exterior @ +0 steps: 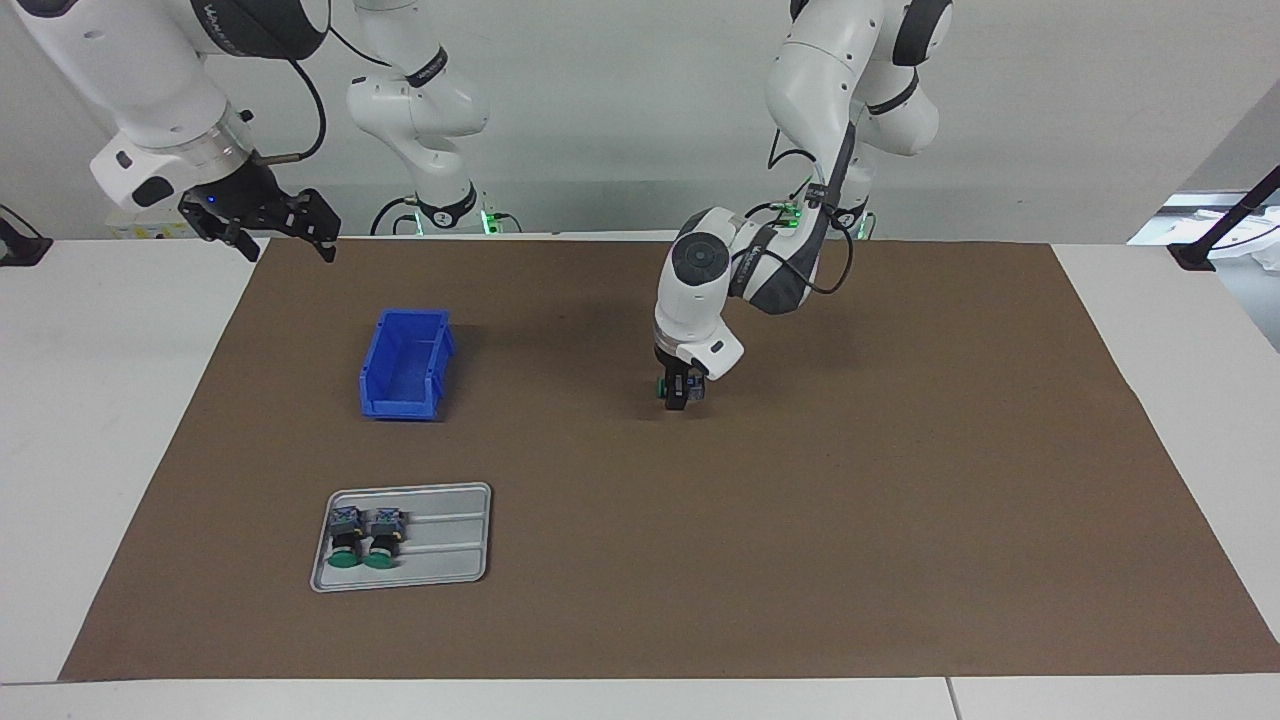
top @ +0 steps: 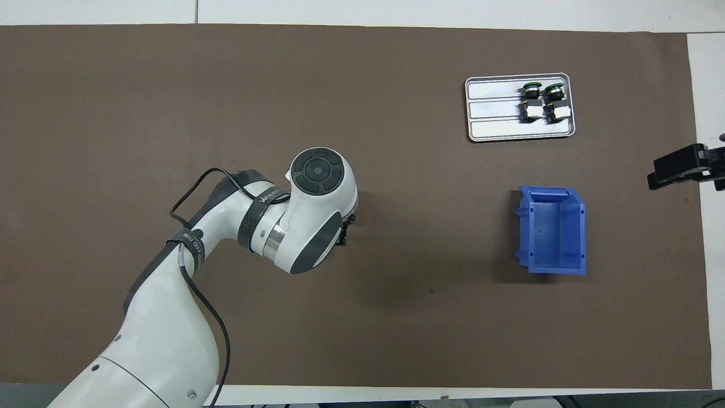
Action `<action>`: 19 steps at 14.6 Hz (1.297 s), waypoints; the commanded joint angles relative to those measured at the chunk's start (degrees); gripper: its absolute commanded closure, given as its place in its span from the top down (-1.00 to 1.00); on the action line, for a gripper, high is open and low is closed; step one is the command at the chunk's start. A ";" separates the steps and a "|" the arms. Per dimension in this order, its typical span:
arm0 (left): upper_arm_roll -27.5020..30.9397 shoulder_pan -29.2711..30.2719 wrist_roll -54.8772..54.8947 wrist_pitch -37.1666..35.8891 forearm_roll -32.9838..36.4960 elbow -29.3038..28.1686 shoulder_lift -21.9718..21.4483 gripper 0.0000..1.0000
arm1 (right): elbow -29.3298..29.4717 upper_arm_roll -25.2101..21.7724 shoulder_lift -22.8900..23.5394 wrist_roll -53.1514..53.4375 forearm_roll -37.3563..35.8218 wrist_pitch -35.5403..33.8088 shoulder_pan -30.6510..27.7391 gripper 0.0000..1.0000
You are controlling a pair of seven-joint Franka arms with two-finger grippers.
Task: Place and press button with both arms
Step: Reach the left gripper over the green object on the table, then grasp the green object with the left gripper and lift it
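Claw (exterior: 262,222) on my right arm hangs idle over the counter's (exterior: 900,500) edge by the brown mat (exterior: 700,560), waiting; I cannot tell how it is set. The blue bin (exterior: 405,365) sits empty nearer the robots than the grey tray (exterior: 455,545), where two spare green-capped switches (exterior: 365,535) lie side by side. My left claw (exterior: 682,398) is closing on the button (exterior: 672,388), low over the middle of the mat, green cap sideways toward the right arm's end. I judge the pickup under way; setting it down and pressing it remain.
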 commanded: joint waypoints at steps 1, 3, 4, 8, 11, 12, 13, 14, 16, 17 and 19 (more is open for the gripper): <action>1.01 -0.83 -1.54 0.74 0.11 -0.12 0.10 0.35 | -1.64 0.24 -1.43 -1.09 0.13 0.68 -0.42 0.96; 1.10 -0.83 -1.63 0.82 0.11 -0.21 0.10 0.18 | -1.64 0.33 -1.43 -1.09 0.13 0.68 -0.42 0.96; 1.10 -0.66 -1.63 0.82 0.11 -0.12 0.10 0.15 | -1.64 0.33 -1.43 -1.09 0.13 0.68 -0.51 0.96; 1.10 -0.57 -1.72 0.91 0.11 0.23 0.10 -0.20 | -1.64 0.33 -1.43 -1.09 0.13 0.77 -0.42 0.96; 1.19 -0.39 -2.25 0.82 0.11 0.50 0.19 -0.39 | -1.64 0.33 -1.43 -1.09 0.13 0.68 -0.42 0.96; 1.19 -0.39 -2.25 0.74 0.11 0.50 0.19 -0.40 | -1.64 0.33 -1.43 -1.09 0.04 0.68 -0.42 0.96; 1.19 -0.30 -2.16 0.82 0.11 0.58 0.10 -0.42 | -1.72 0.24 -1.43 -1.09 0.13 0.68 -0.42 0.96; 1.19 -0.30 -1.81 0.82 0.11 0.76 0.01 -0.42 | -1.64 0.33 -1.43 -1.09 0.13 0.68 -0.42 0.96; 1.10 0.57 -1.02 0.56 -0.50 1.02 -0.60 -0.42 | -1.64 0.33 -1.43 -1.09 0.13 0.68 -0.42 0.96; 0.93 1.71 -0.32 0.56 -0.76 0.94 -1.39 -0.42 | -1.64 0.24 -1.43 -1.09 0.13 0.68 -0.51 0.96; 0.84 2.07 0.83 0.12 -1.46 0.50 -2.88 -0.47 | -1.64 0.24 -1.43 -1.09 0.13 0.68 -0.42 0.96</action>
